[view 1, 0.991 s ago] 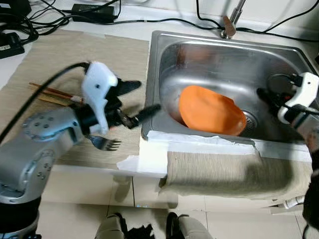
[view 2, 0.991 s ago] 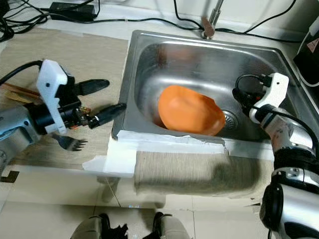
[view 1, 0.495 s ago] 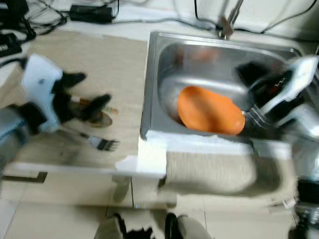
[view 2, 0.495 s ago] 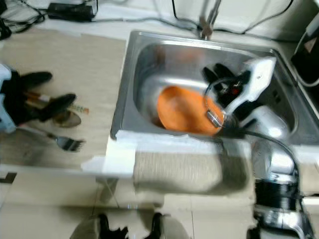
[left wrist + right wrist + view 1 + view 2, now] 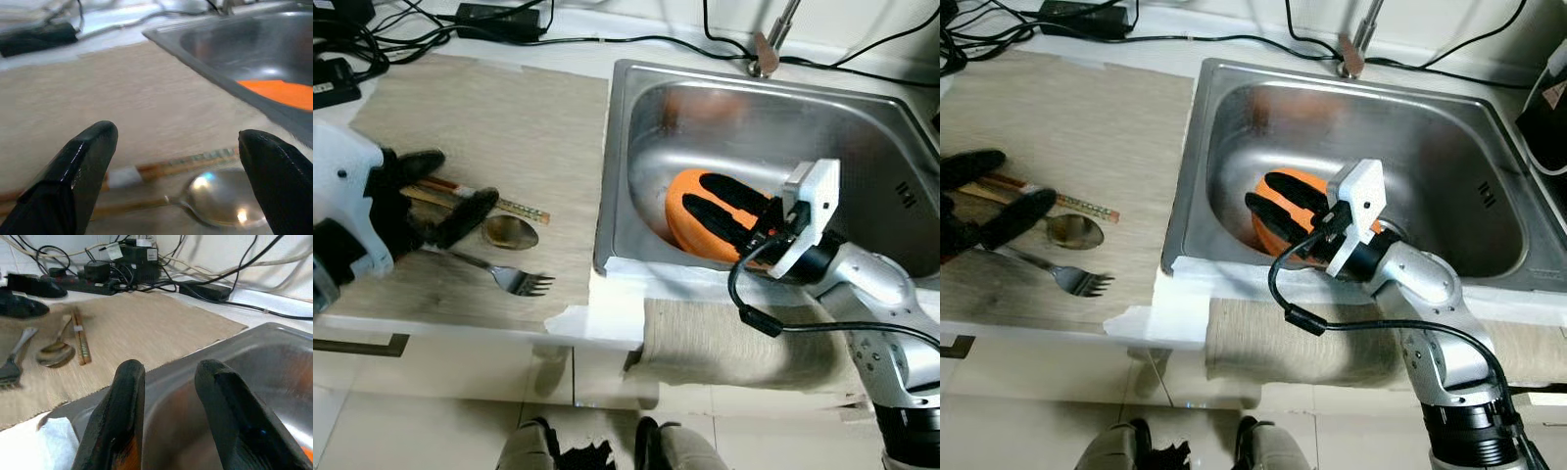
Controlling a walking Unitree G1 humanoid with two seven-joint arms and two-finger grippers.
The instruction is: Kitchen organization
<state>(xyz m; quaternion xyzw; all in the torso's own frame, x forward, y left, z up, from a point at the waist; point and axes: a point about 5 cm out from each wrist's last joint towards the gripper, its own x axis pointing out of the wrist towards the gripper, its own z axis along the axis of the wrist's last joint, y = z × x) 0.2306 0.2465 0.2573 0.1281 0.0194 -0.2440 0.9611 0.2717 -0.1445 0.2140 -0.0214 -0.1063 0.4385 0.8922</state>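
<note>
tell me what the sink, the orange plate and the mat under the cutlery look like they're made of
Sink: brushed stainless steel, going by its grey sheen and soft reflections. Orange plate: likely plastic or melamine; flat, even colour with a dull gloss, though glazed ceramic can't be ruled out. Mat: looks like woven fabric or vinyl, beige with a fine streaked weave.

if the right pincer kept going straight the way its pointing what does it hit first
Probably the left wall of the sink. The right pincer, open, hangs over the orange plate and points left across the basin; whether it would graze the plate first is unclear.
</note>
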